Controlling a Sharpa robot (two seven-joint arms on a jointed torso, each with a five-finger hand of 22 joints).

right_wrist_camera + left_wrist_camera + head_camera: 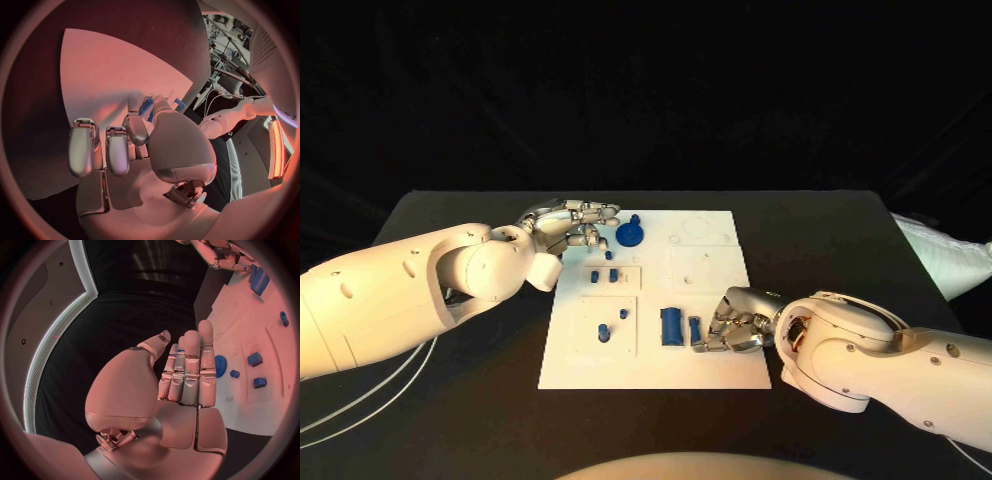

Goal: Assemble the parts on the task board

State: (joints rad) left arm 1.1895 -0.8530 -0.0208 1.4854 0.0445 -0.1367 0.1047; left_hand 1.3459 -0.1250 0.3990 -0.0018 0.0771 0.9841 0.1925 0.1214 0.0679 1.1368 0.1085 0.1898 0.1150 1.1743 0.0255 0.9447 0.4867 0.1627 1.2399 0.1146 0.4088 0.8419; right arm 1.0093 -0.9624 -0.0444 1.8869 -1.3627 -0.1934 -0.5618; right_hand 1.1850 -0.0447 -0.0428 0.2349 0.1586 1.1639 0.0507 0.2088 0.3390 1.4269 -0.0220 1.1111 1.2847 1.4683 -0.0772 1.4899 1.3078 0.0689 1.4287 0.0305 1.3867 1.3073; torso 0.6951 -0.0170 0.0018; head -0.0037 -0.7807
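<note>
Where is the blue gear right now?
In the head view the blue gear lies near the task board's far left corner, just beside the left hand's fingertips.

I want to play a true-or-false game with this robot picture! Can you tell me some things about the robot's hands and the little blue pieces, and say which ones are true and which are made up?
1. The white flat task board lies on a black table. True.
2. The round blue gear-shaped part is at the board's near edge, next to the robot's body. False: it sits near the far edge, just beside the silver left hand.
3. The silver right hand is at the board's right side, close to the upright blue block. True.
4. The left hand is clutching the blue block. False: the block stands near the right hand; the left hand's fingers are straight and hold nothing.
5. All the parts are red. False: they are blue.
</note>
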